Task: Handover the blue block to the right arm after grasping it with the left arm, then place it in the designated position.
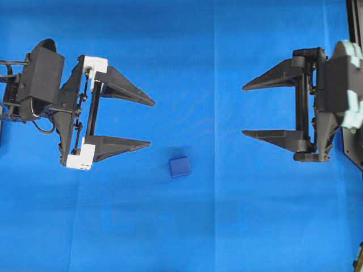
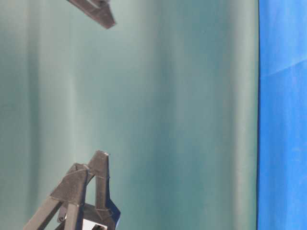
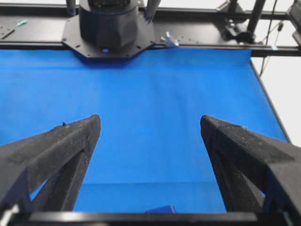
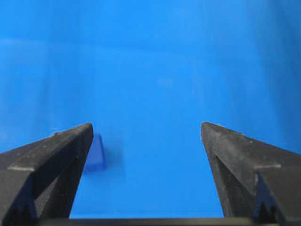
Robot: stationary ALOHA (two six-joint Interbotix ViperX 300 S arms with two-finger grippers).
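- Overhead: the black left gripper with white plastic corner brackets point(image 1: 152, 123) and the all-black right gripper with its pale disc point(image 1: 244, 111) both stand wide and empty, tips facing, bare bright blue cloth point(image 1: 198, 62) between them. The small dark-blue rounded cube point(image 1: 180, 166) lies flat, slightly skewed, near the left gripper's lower fingertip.
- Table level: only black fingers point(image 2: 96, 177) against a green backdrop point(image 2: 182, 120).
- Left wrist: the cube peeks at the bottom edge.
- Right wrist: the cube sits half-hidden behind the left-hand finger.
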